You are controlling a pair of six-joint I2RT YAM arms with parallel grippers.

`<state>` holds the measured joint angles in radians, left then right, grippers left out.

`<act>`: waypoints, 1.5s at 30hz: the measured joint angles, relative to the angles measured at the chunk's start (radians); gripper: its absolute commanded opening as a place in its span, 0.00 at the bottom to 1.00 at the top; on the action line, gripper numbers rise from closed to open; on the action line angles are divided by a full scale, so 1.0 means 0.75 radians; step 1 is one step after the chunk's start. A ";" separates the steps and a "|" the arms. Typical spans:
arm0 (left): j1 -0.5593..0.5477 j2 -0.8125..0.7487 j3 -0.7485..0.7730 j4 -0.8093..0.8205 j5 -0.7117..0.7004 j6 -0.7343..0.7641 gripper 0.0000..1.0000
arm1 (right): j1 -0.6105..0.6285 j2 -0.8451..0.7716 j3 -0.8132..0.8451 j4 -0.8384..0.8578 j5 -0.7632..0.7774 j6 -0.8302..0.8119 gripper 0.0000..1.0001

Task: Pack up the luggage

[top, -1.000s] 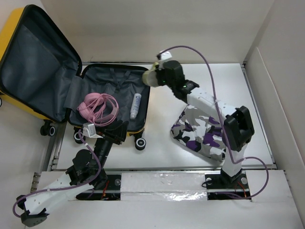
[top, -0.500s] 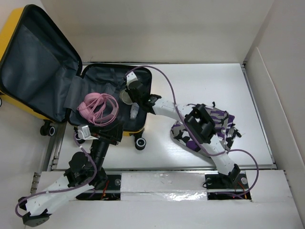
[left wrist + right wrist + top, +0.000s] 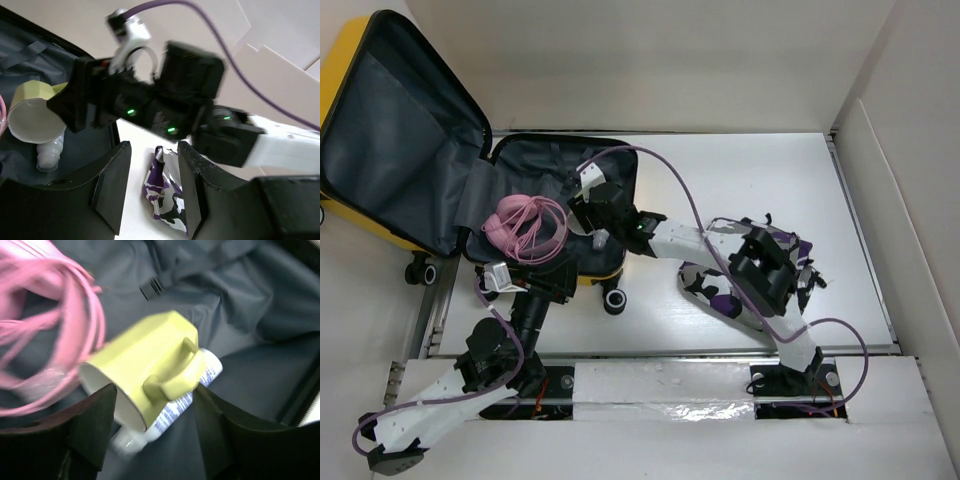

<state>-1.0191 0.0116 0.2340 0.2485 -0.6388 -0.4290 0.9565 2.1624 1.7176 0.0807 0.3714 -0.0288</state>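
The yellow suitcase (image 3: 345, 60) lies open at the left, its grey lining (image 3: 240, 315) showing. Inside are a pink coiled cable (image 3: 525, 228) and a white tube (image 3: 601, 240). My right gripper (image 3: 588, 212) reaches down into the suitcase base. In the right wrist view its jaws stand wide around a yellow-green mug (image 3: 150, 365), by its rim and handle. The mug lies on its side on the tube (image 3: 175, 407), handle up. My left gripper (image 3: 560, 275) is open and empty at the suitcase's near edge. In the top view the mug is partly hidden under the gripper.
A white-purple-black camouflage pouch (image 3: 715, 290) lies on the table right of the suitcase, partly under the right arm; it also shows between the left fingers (image 3: 165, 200). Suitcase wheels (image 3: 613, 300) stand at its near edge. White walls enclose the table.
My right arm swung left from above the table's middle down into the suitcase base, carrying the mug, which now rests on the tube. The left arm has hardly moved.
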 measured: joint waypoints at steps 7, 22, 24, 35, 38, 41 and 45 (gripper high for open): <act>0.000 0.043 0.000 0.021 -0.002 0.002 0.33 | -0.056 -0.387 -0.212 0.062 -0.092 0.032 0.72; -0.268 1.357 0.489 0.116 0.067 0.119 0.46 | -0.577 -1.475 -1.181 0.165 -0.187 0.240 0.22; -0.291 1.553 0.604 0.105 0.084 0.099 0.65 | -0.624 -1.583 -1.240 0.145 -0.204 0.257 0.29; -0.040 2.146 0.841 0.086 0.484 -0.061 0.66 | -0.869 -1.872 -1.401 0.079 -0.388 0.294 0.33; 0.004 2.282 0.888 0.112 0.597 -0.080 0.39 | -0.891 -1.871 -1.425 0.079 -0.450 0.304 0.33; 0.023 2.403 0.942 0.152 0.691 -0.102 0.09 | -0.892 -1.868 -1.441 0.076 -0.512 0.310 0.33; 0.073 2.480 0.995 0.215 0.807 -0.113 0.00 | -0.892 -1.852 -1.447 0.079 -0.577 0.314 0.33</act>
<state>-0.9642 1.8713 0.9802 0.4095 -0.0334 -0.5140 0.2874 0.7731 0.6327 0.1402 -0.0612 0.2066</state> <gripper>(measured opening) 0.089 0.327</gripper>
